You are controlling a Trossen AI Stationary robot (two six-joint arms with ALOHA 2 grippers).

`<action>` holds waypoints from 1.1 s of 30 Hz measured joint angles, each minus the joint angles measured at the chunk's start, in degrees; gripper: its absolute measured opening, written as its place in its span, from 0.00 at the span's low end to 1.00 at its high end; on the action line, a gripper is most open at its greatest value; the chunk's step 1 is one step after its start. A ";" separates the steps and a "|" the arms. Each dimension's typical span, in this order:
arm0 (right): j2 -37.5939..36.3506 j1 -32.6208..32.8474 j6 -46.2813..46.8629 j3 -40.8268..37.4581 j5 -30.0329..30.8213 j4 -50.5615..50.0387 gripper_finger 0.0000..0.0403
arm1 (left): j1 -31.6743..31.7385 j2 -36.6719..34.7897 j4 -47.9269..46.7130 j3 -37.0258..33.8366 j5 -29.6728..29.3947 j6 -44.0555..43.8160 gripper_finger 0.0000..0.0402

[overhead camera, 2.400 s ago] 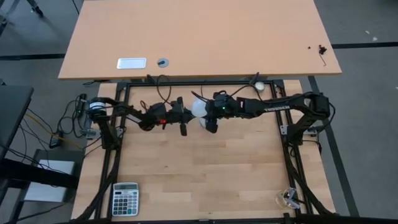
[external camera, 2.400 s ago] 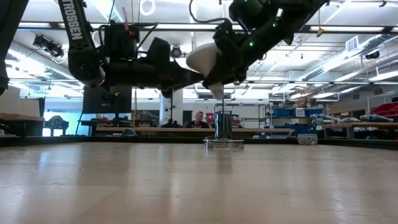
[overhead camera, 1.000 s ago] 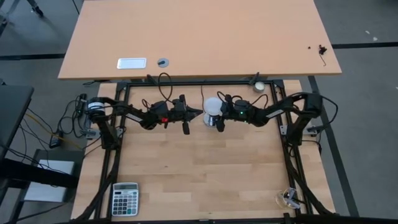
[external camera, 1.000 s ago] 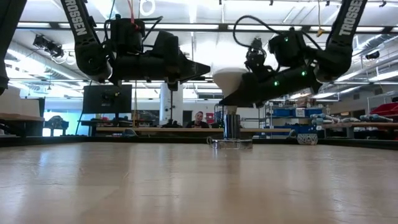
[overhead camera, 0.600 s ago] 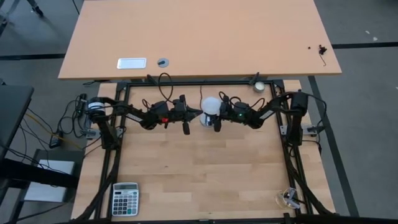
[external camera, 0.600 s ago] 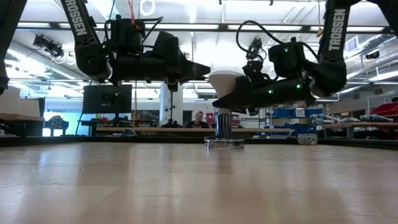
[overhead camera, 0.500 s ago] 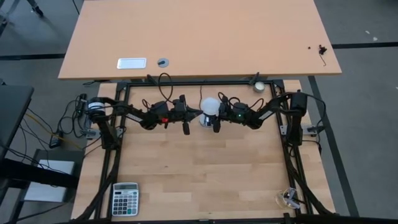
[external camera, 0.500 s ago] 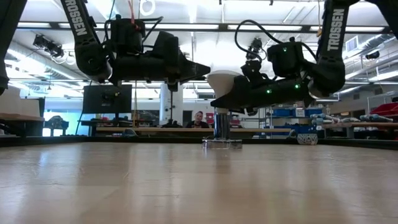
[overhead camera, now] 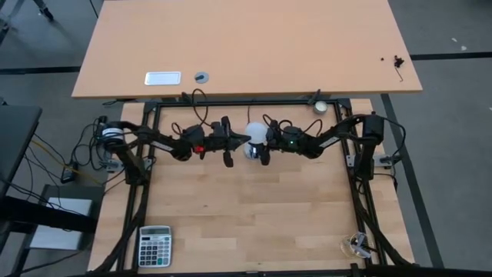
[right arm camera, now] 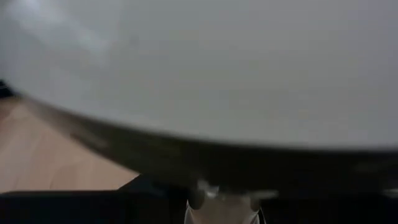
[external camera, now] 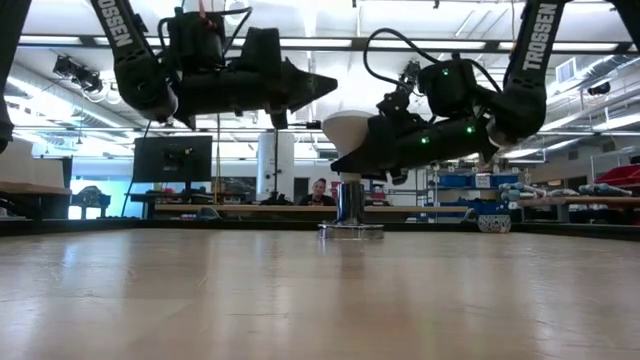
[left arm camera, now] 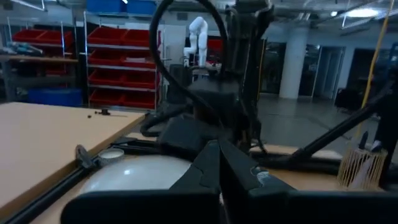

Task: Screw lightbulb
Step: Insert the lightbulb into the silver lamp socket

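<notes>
The white frosted lightbulb (overhead camera: 256, 133) stands dome up above the round silver socket base (external camera: 350, 228) near the table's far middle. My right gripper (overhead camera: 259, 141) reaches in from the table's right and is shut on the bulb, which fills the right wrist view (right arm camera: 199, 62). The bulb's neck comes down onto the socket's silvery column (external camera: 349, 203); I cannot tell where one ends and the other starts. My left gripper (overhead camera: 240, 139) is shut and empty, just left of the bulb and slightly higher (external camera: 325, 88). The bulb also shows in the left wrist view (left arm camera: 134, 177). My right gripper pinches the bulb's dome at its wide lower part (external camera: 345, 140) between its two fingers. The fingers (external camera: 375, 150) lie level and come from the table's right side. The bulb stands upright, dome up and neck down over the socket.
A calculator (overhead camera: 154, 245) lies at the near left. A small whitish disc (overhead camera: 320, 106) sits at the far right edge, and a shiny object (overhead camera: 356, 245) at the near right. A larger desk (overhead camera: 246, 46) stands beyond. A person (external camera: 320, 190) sits far behind.
My right gripper has lowered the bulb toward the socket, turning it upright. The socket base under it has slid a little toward the table's left edge. My left gripper has risen slightly and stays shut.
</notes>
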 joint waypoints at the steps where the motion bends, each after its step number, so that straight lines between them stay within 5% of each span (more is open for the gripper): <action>1: 0.02 0.11 -0.35 0.31 0.02 -0.76 0.39 | 0.14 -0.32 -1.36 0.81 -0.01 -0.23 0.01; 18: 0.02 0.32 -0.45 0.64 0.09 -2.52 0.39 | 1.28 -0.68 -56.12 26.00 -8.57 7.16 0.01; 33: 0.09 0.35 1.11 0.58 0.61 -3.63 0.43 | 0.67 -0.80 -67.16 30.48 -11.56 10.30 0.01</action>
